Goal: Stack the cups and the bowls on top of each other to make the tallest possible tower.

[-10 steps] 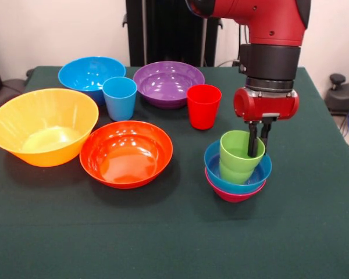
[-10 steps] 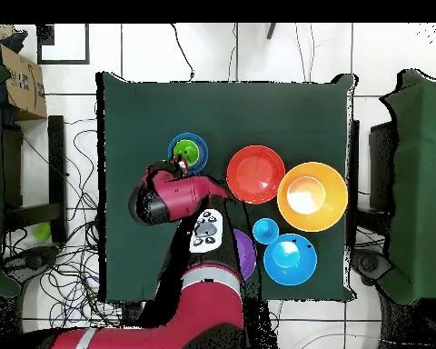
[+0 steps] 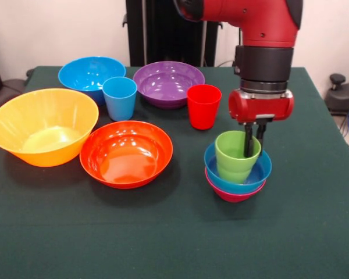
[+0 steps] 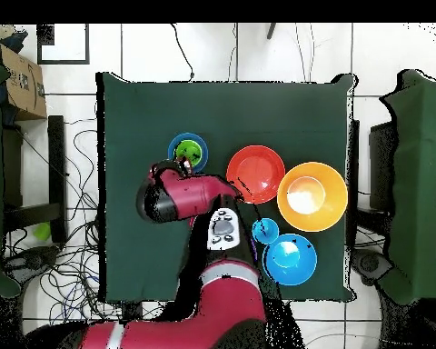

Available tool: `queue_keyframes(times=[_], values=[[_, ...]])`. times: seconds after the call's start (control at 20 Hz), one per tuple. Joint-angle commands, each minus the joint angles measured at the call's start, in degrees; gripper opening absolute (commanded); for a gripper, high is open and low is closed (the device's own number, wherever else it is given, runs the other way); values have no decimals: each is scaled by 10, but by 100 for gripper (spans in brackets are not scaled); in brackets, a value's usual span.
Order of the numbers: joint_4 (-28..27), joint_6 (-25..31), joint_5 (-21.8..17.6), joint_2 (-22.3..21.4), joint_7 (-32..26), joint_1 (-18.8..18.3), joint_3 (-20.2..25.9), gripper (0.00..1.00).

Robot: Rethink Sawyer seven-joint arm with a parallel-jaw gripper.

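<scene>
I hold the gripper (image 3: pixel 250 145) straight above the green cup (image 3: pixel 237 156), its dark fingers (image 3: pixel 247 142) dipping over the cup's far rim, one apparently inside; whether they clamp the wall I cannot tell. The cup stands upright, nested in the small blue bowl (image 3: pixel 257 172) atop the magenta bowl (image 3: pixel 232 195), right of the red-orange bowl (image 3: pixel 126 153) on the bench (image 3: pixel 174 244).

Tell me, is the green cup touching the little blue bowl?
Touching. In the front view the green cup sits down inside the small blue bowl, its base resting within the bowl's rim, with no gap showing between them.
</scene>
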Motion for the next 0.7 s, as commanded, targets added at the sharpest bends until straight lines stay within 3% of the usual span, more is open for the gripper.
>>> queue_keyframes(times=[0.05, 0.45, 0.7], values=[[73, 10, -31, 22, 49, -57, 113, 0], [77, -1, -44, 23, 40, -73, 135, 0], [74, -26, -62, 51, 35, -98, 166, 0]])
